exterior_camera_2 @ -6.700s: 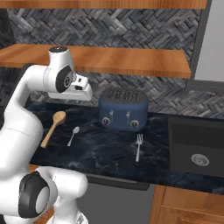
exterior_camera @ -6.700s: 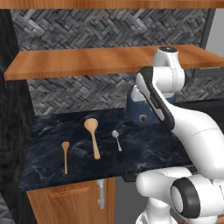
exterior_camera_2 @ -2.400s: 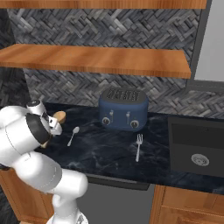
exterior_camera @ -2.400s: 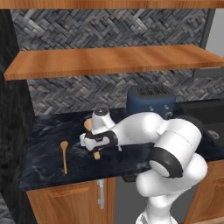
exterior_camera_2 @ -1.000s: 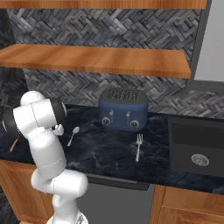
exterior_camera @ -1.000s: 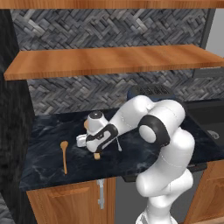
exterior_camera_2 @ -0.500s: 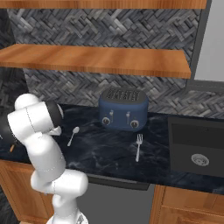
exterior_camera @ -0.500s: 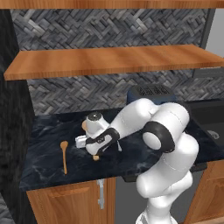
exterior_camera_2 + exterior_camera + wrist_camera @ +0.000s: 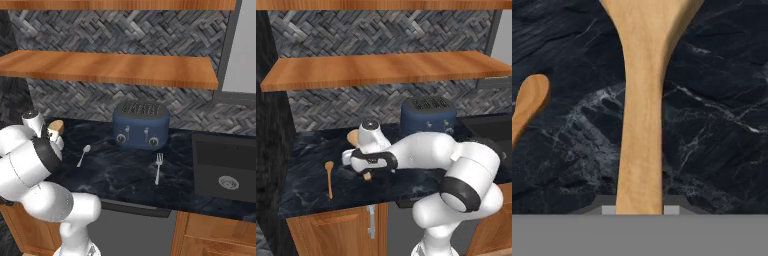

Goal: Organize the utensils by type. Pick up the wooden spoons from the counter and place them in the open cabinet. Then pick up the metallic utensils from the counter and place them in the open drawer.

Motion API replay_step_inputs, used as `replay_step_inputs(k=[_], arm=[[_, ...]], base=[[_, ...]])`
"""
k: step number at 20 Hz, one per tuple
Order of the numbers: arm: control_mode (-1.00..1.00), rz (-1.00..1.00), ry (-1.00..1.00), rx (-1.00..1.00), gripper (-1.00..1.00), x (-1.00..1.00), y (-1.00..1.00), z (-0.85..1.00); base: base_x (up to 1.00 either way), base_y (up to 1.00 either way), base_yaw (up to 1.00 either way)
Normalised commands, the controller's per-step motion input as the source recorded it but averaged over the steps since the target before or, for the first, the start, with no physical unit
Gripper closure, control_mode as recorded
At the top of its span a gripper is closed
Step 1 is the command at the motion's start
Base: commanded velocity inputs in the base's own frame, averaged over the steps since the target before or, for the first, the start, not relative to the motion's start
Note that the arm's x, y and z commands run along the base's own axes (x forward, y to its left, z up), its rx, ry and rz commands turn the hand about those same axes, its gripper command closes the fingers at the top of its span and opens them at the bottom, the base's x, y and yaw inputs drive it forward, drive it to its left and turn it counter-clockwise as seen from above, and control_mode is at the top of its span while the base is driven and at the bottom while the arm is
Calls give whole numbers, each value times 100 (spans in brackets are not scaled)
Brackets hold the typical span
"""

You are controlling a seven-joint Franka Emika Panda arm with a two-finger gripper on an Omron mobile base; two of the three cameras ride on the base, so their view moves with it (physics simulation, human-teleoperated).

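Observation:
The large wooden spoon (image 9: 639, 125) is held just off the black counter (image 9: 311, 195), and its handle runs up between my fingertips. My gripper (image 9: 639, 210) is shut on that handle. In the left base view the gripper (image 9: 364, 169) is low over the counter, with the spoon's bowl (image 9: 352, 135) poking out behind the wrist. The smaller wooden spoon (image 9: 329, 177) lies to the left, apart from the gripper, and its bowl (image 9: 529, 100) shows in the hand view. The silver metal spoon (image 9: 83, 154) and a metal fork (image 9: 158, 167) rest on the counter to the right. The open cabinet and the open drawer are out of view.
A blue toaster (image 9: 141, 125) stands at the back of the counter. A dark sink (image 9: 227, 172) is set in at the right. A wooden shelf (image 9: 381, 70) hangs above the counter. Low wooden cabinets (image 9: 331, 230) sit under the front edge.
My jaws have closed onto the large wooden spoon's handle over the last second. The arm has moved clearly, raising the spoon.

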Motion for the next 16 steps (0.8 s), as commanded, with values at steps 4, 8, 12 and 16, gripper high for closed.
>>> replay_step_inputs(k=[4, 8, 12, 16], arm=[[-100, 0, 0, 7, 100, -22, -26, 45], [-100, 1, -1, 7, 100, -12, -15, 36], [-100, 6, -6, 1, 100, -17, -5, 40], [-100, 3, 0, 0, 100, -5, 0, 33]], base=[[0, 0, 0], [0, 0, 0], [0, 0, 0], [0, 0, 0]])
